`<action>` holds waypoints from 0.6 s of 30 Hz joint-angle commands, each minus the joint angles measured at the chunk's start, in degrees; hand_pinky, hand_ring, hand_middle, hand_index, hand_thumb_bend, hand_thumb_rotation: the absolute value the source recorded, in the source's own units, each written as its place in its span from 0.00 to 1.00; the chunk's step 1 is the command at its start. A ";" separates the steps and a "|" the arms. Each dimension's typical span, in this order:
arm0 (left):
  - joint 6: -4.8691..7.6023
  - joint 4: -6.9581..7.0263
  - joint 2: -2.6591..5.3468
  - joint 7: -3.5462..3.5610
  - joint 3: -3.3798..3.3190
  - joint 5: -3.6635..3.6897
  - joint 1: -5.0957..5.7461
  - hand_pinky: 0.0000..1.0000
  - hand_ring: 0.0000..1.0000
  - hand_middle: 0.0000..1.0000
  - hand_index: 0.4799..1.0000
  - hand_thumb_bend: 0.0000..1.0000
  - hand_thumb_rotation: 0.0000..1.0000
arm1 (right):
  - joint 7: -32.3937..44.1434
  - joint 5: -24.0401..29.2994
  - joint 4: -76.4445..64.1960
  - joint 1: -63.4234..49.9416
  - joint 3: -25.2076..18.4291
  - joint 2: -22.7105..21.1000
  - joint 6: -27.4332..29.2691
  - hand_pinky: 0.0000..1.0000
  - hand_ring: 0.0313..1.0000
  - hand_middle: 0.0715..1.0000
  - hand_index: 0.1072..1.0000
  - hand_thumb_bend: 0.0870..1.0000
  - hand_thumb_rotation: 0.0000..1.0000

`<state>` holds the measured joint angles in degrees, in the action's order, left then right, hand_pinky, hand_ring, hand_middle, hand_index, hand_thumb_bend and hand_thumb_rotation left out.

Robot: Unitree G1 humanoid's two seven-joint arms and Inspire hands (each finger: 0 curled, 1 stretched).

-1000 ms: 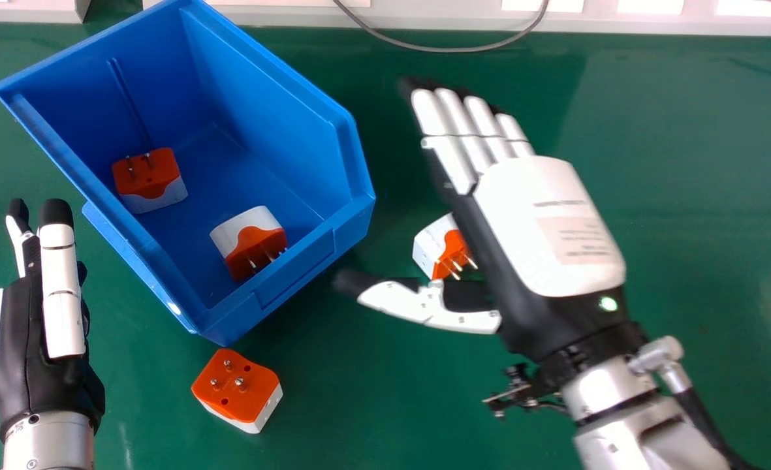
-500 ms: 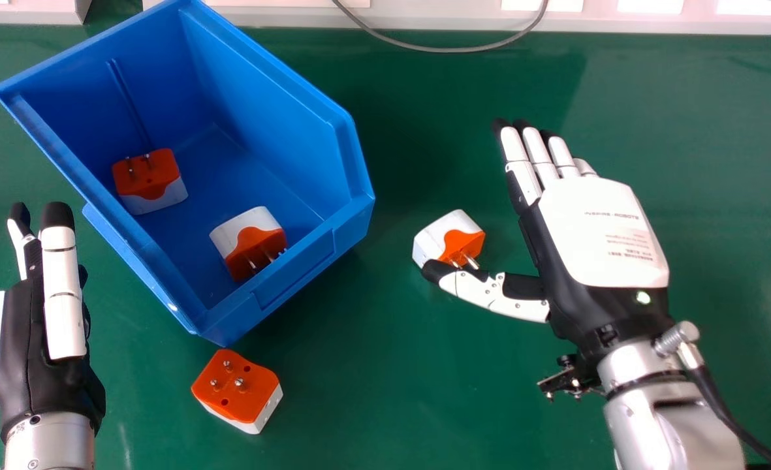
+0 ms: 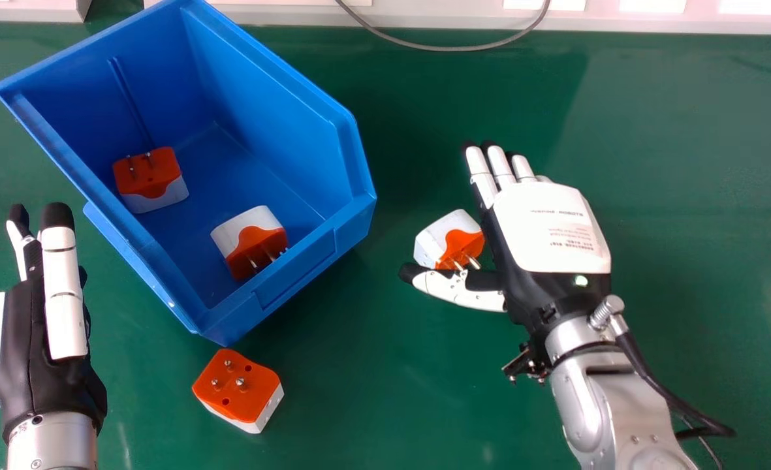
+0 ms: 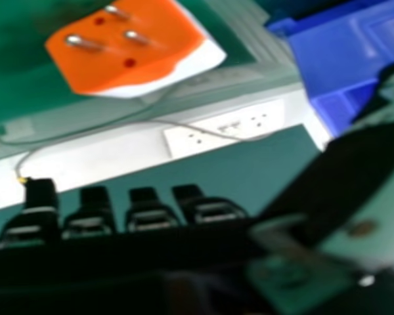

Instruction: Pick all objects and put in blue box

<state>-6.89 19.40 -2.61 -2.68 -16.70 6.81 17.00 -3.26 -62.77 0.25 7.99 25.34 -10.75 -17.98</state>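
Looks about half done. Count as finished the first boxed adapter (image 3: 147, 173), orange and white, towards nine o'clock inside the blue box (image 3: 294, 271), and the second boxed adapter (image 3: 248, 241), towards five o'clock near the wall. Count as waiting, out on the desk (image 3: 359, 391), the three o'clock adapter (image 3: 440, 238), well apart from the box on that side, with prongs towards five o'clock; also the six o'clock adapter (image 3: 238, 390), just off the box's six o'clock corner, prongs up, held by nothing.

See the right robot hand (image 3: 551, 225) on the three o'clock side of the three o'clock adapter, with fingers straight, gripping nothing, and with thumb stretched along the adapter's six o'clock side. Cannot tell whether touching. Find the left robot hand (image 3: 65, 294) idle towards eight o'clock in the head view, extended and empty.

Would expect the three o'clock adapter to go next, judging by the right robot hand beside it. Probably calls for closing round the body, lifting clear of the rim, then carrying towards nine o'clock. Would then leave only the six o'clock adapter to box.
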 commanded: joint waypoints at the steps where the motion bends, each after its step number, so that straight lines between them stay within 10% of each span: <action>1: 0.77 1.25 -0.09 -0.15 -0.14 -0.14 -0.11 1.00 1.00 1.00 1.00 0.58 1.00 | 0.06 -0.14 0.70 1.82 0.47 0.35 -0.45 0.76 0.86 0.90 0.90 0.51 0.74; 18: 0.98 1.59 -0.59 0.70 -0.59 0.34 0.40 1.00 1.00 1.00 1.00 0.60 1.00 | 0.05 2.21 12.78 8.42 2.10 1.61 -2.52 0.73 0.82 0.85 0.85 0.52 0.73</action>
<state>-6.89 19.45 -2.73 -2.24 -16.95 6.93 17.19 -3.21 -60.95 13.32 14.47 27.33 -9.44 -19.99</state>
